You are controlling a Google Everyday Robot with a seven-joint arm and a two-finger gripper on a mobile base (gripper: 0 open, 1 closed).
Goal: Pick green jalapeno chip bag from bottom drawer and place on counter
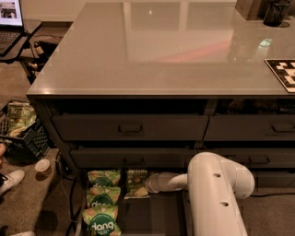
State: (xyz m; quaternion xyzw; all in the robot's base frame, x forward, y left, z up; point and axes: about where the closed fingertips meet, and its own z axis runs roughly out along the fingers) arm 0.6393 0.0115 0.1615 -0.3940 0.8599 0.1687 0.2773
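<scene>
The bottom drawer [152, 215] stands pulled out under the cabinet. The green jalapeno chip bag [134, 179], olive-green with pale lettering, lies at the drawer's back, right of three brighter green "dang" bags [100, 199]. My white arm [216, 193] reaches down and left into the drawer. My gripper [146, 185] is at the right edge of the jalapeno bag, touching or overlapping it. The glossy grey counter [175, 46] tops the cabinet above.
Closed drawers with bar handles [130, 128] sit above the open one. A checkerboard [283, 73] and a dark cup [275, 11] are on the counter's right side. A laptop [9, 16], a black crate of bags [20, 131], a white cup [42, 166] and a shoe [11, 180] are at left.
</scene>
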